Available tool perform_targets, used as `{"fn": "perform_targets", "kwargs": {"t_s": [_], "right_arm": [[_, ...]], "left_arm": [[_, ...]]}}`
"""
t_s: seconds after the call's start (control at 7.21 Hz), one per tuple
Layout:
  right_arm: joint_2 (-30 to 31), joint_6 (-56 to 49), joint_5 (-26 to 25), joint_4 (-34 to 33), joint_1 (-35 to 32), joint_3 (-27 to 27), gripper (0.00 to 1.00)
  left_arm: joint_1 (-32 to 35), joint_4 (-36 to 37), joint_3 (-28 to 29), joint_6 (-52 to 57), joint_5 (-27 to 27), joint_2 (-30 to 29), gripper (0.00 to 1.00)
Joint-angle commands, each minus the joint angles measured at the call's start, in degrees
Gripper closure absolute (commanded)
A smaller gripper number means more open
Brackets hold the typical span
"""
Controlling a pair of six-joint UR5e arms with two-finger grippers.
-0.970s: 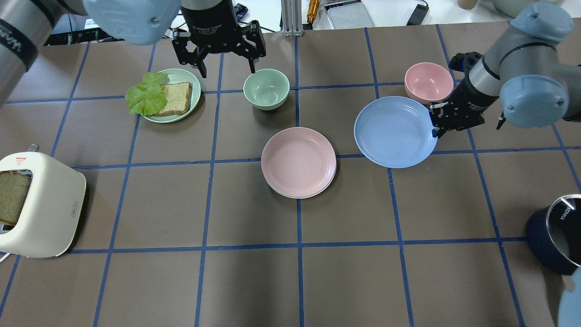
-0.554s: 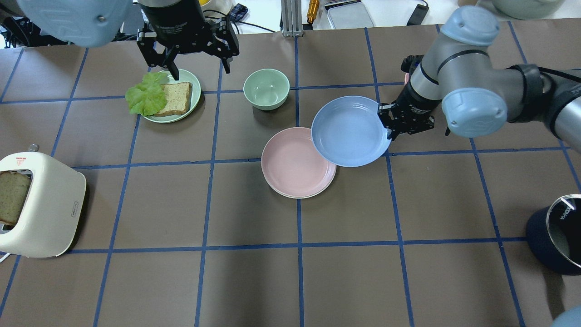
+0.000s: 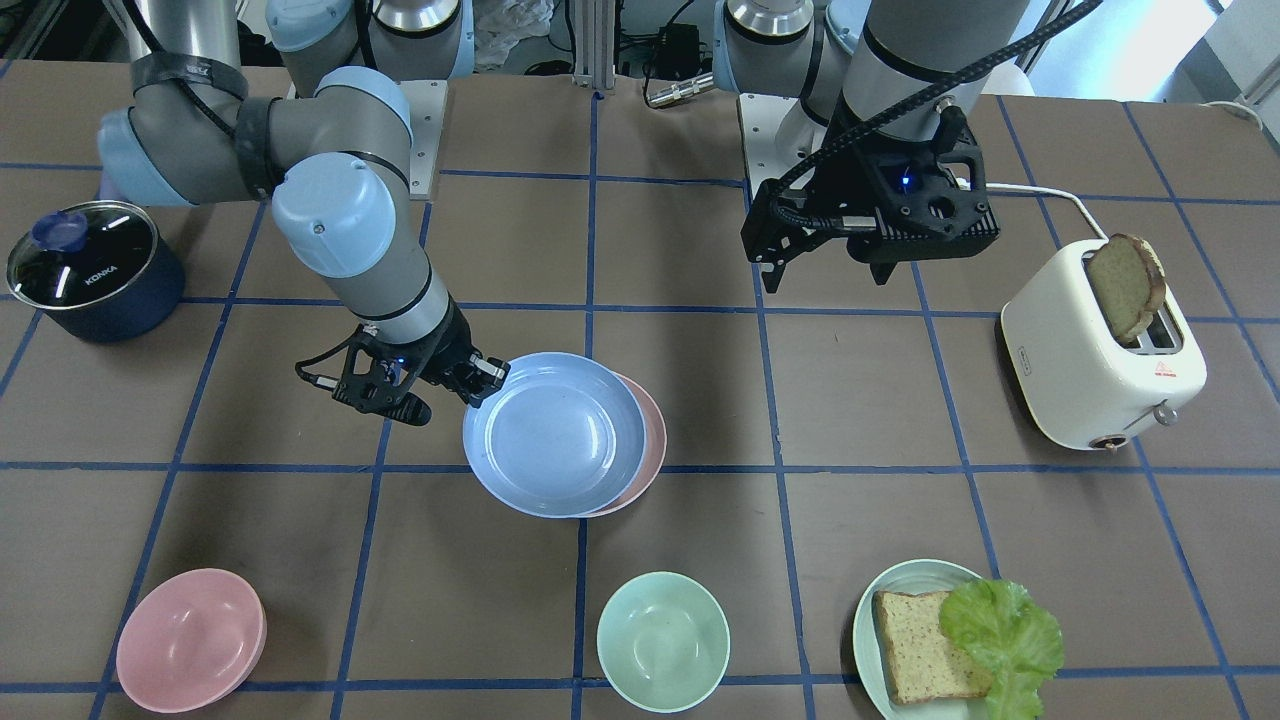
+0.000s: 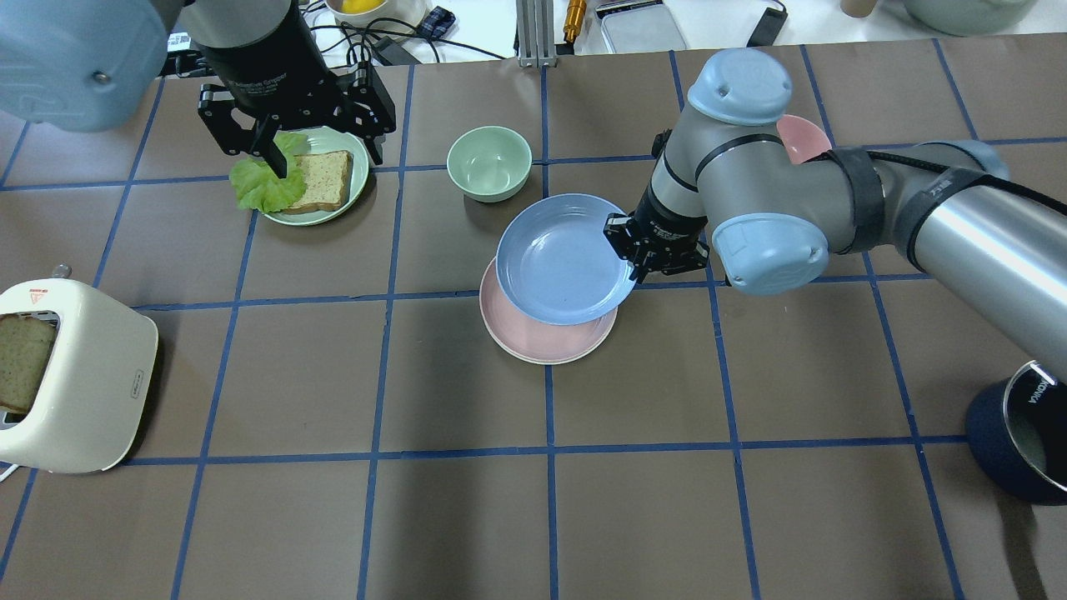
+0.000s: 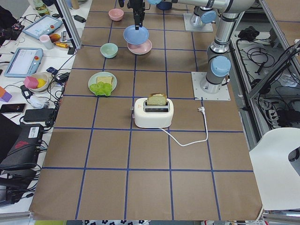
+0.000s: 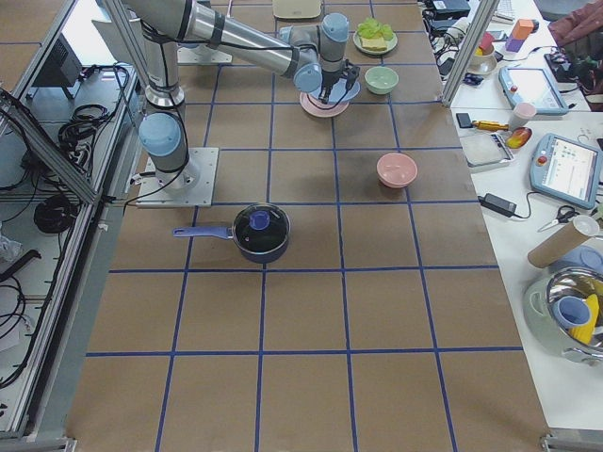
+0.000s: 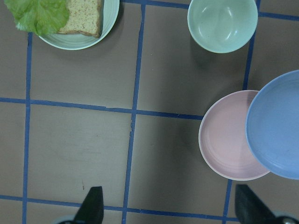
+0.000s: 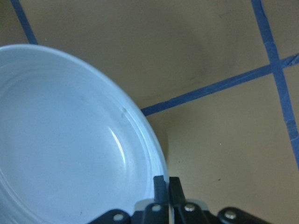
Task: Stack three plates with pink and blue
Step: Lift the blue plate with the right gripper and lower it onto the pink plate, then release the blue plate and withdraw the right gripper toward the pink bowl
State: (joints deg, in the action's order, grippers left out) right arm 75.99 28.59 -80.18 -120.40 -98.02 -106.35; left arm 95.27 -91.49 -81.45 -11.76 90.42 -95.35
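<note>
Since the earlier overhead frames, the blue plate (image 4: 560,258) has travelled from well to the side of the pink plate (image 4: 546,337) to a position overlapping it, carried by the right gripper (image 4: 631,257). The left gripper (image 4: 327,158) has drawn further off from the pink plate and now hangs over bare table.

Findings. I note the right gripper's fingers (image 8: 161,186) pinched tight on the blue plate's rim, on the edge turned away from the pink plate's centre. The blue plate covers most of the pink plate but lies off-centre, toward the robot's right. The left side view suggests it is raised above the pink plate, not resting on it. A pale sliver under the pink plate's near rim I judge to be the cream-white plate (image 4: 521,356), already beneath. The left gripper's jaws stand wide apart, holding nothing.

Status. I judge two plates stacked and the third in transit. Outstanding: centre the blue plate over the pink plate, lower it, let go.
</note>
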Motion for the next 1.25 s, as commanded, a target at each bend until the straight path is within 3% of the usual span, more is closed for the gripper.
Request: {"fn": "perform_targets", "kwargs": {"t_s": [0.0,0.42,0.55,0.69,0.83,0.97,1.11], "right_arm": [[-0.2,1.2,0.3,-3.8,-1.1,-3.0,1.00],[-1.0,1.2,1.3,-4.5,-1.2,-3.2,1.00],[-1.0,1.3,1.9,-4.5,-1.2,-3.2,0.83],[-1.2,0.5,0.9,-4.7,-1.2,-3.2,0.11],[-1.2,-0.3,0.7,-4.5,-0.3,-2.4,0.00],[-1.1,-4.7,-1.3,-4.1,0.5,-0.7,0.00],[-1.2,-14.1,-7.5,-2.9,2.4,2.2,0.00]], "left_arm": [[-0.1,-0.1,-0.3,0.0,-0.1,0.3,0.00],[-0.1,-0.1,-0.3,0.1,0.1,0.4,0.00],[-0.1,-0.2,-0.3,0.1,0.2,0.5,0.00],[-0.1,-0.2,-0.3,0.1,0.1,0.5,0.00],[-0.1,-0.2,-0.3,0.1,0.1,0.5,0.00],[-0.1,-0.2,-0.2,0.1,0.1,0.5,0.00],[-0.1,-0.2,-0.3,0.1,0.1,0.5,0.00]]}}
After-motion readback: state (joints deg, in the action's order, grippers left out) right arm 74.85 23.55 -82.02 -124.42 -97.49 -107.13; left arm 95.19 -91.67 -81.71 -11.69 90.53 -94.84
